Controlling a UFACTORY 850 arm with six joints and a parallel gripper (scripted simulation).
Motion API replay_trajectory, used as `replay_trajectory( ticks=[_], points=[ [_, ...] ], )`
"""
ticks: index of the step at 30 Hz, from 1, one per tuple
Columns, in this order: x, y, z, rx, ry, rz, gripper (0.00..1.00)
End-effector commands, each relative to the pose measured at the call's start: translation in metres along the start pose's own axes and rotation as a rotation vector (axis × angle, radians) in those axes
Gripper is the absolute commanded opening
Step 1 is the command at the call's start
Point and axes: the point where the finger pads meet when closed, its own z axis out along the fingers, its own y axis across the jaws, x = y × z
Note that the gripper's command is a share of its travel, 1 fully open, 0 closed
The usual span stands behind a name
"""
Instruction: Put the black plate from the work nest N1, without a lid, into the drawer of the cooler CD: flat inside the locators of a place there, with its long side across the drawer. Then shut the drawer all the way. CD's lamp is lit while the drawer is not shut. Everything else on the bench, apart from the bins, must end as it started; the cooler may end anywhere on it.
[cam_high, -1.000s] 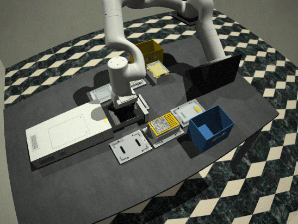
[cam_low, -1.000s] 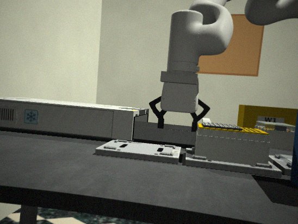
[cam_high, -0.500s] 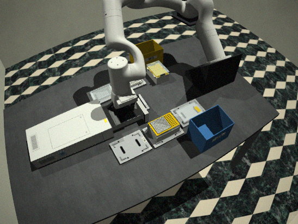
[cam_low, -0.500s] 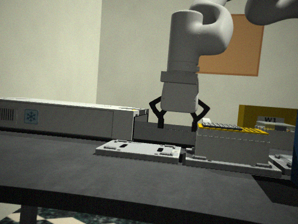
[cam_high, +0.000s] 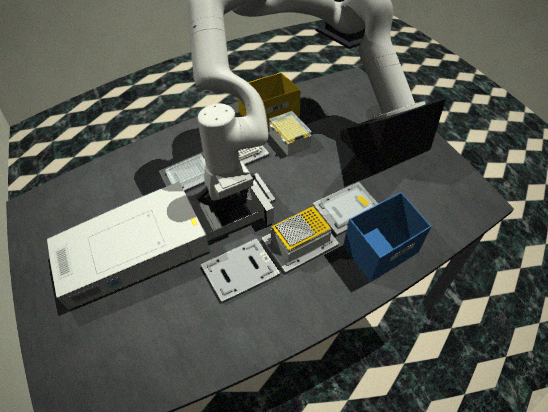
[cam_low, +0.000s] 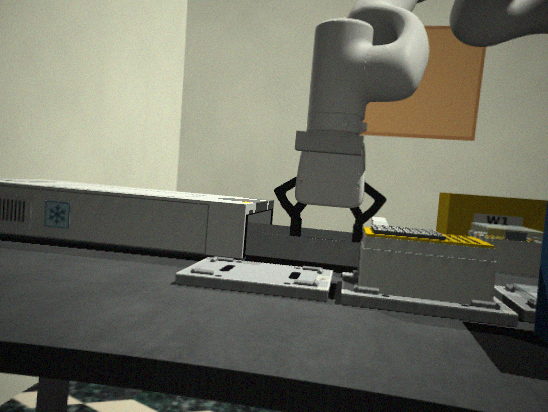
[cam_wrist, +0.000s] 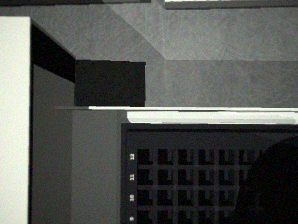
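My gripper (cam_high: 229, 194) (cam_low: 326, 233) reaches down into the open drawer (cam_high: 265, 193) (cam_low: 300, 248) of the white cooler CD (cam_high: 115, 245) (cam_low: 125, 220). It is shut on the black plate (cam_high: 235, 214) (cam_wrist: 200, 175), a dark well plate with white row numbers, held by its sides low in the drawer. In the side view the drawer wall hides the plate and the fingertips. The cooler's yellow lamp (cam_high: 193, 220) is lit. An empty grey nest (cam_high: 240, 270) (cam_low: 255, 275) lies in front of the drawer.
A yellow-topped tip box (cam_high: 300, 232) (cam_low: 425, 260) stands right of the drawer. A blue bin (cam_high: 387, 235), a yellow bin (cam_high: 275, 92), a black screen (cam_high: 395, 137), a clear plate (cam_high: 186, 169) and further nests (cam_high: 345, 202) stand around.
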Motion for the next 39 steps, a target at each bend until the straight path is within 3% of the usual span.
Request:
replay_trajectory(
  ticks=[1, 14, 15, 39],
  points=[
    [0.0, 0.0008, -0.0009, -0.002, 0.0, 0.001, 0.0],
    [0.0, 0.0008, -0.0009, -0.002, 0.0, 0.001, 0.0],
    [0.0, 0.0007, -0.0002, -0.002, 0.0, 0.0, 1.0],
    [0.0, 0.0007, 0.0002, -0.002, 0.0, 0.001, 1.0]
  ],
)
